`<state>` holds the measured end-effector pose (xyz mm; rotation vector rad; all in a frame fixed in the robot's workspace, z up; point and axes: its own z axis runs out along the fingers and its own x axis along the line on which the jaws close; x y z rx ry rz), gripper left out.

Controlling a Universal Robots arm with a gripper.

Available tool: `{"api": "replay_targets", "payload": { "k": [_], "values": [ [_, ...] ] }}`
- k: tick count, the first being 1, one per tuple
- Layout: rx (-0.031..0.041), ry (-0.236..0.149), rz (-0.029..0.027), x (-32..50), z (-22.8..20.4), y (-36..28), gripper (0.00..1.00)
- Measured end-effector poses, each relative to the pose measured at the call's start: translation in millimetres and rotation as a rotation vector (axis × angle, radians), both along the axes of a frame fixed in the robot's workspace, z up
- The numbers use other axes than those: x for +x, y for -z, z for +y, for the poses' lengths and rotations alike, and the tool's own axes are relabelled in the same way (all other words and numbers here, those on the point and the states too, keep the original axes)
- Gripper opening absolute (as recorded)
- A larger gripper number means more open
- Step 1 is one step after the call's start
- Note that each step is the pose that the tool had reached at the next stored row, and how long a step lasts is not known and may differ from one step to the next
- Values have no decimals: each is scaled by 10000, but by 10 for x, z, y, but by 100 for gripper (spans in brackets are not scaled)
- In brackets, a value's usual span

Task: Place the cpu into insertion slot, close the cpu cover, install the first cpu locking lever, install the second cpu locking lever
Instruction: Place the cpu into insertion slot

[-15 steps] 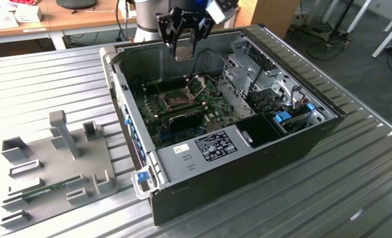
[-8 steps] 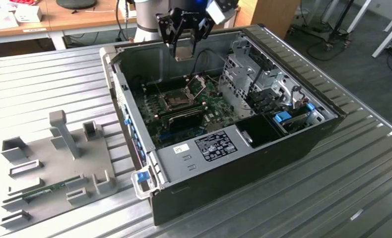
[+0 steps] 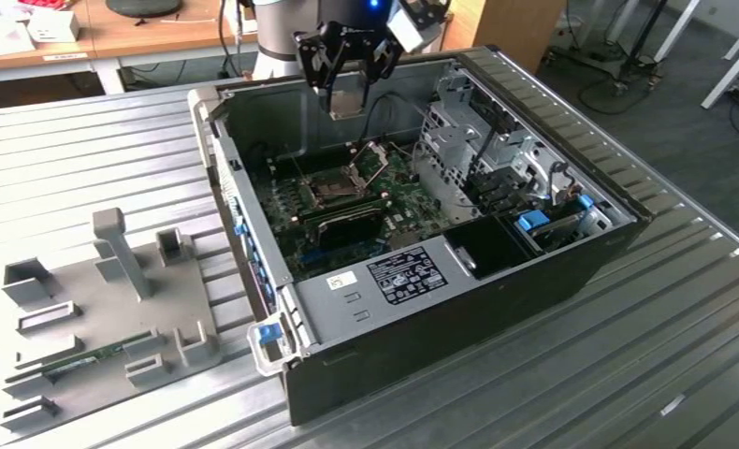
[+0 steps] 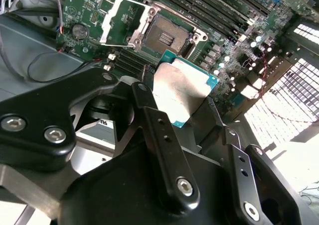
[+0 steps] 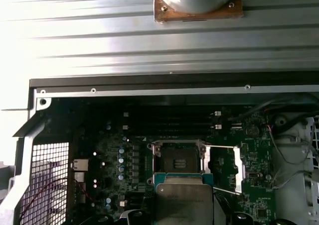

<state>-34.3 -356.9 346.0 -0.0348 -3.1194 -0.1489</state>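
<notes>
Up at 12 o'clock in the exterior view, the gripper (image 3: 348,94) hangs over the open computer case (image 3: 495,281). Its two black fingers (image 4: 152,115) squeeze the cpu (image 4: 179,88), one on each side, so the chip is held tight. The cpu is up in the air and does not touch the green board (image 3: 401,220). Its dull grey top shows in both wrist views, with a thin blue-green edge around it.

The insertion slot (image 3: 324,195) sits on the green board, at about 6 o'clock from the gripper in the exterior view. It has a dark middle and a shiny rim, and in the wrist views the cpu hides part of the dark middle. In the first wrist view the cpu hangs over part of the slot's rim.

The cpu cover (image 4: 122,18) is flipped open. It is a thin silver frame with a big square hole. It lies just beside the slot and is joined to it along one edge. Long black memory slots (image 4: 214,8) run near the insertion slot.

The case lies on its side on a ridged metal table (image 3: 669,374). A grey tray (image 3: 108,323) with little stands rests on the table at about 8 o'clock from the case. A wooden desk (image 3: 157,33) is at 11 o'clock in the exterior view.
</notes>
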Motion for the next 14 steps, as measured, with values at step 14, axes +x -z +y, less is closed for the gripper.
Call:
{"api": "replay_targets", "payload": {
  "k": [14],
  "values": [
    [-2,0,1,0,3,131,54]
  ]
}}
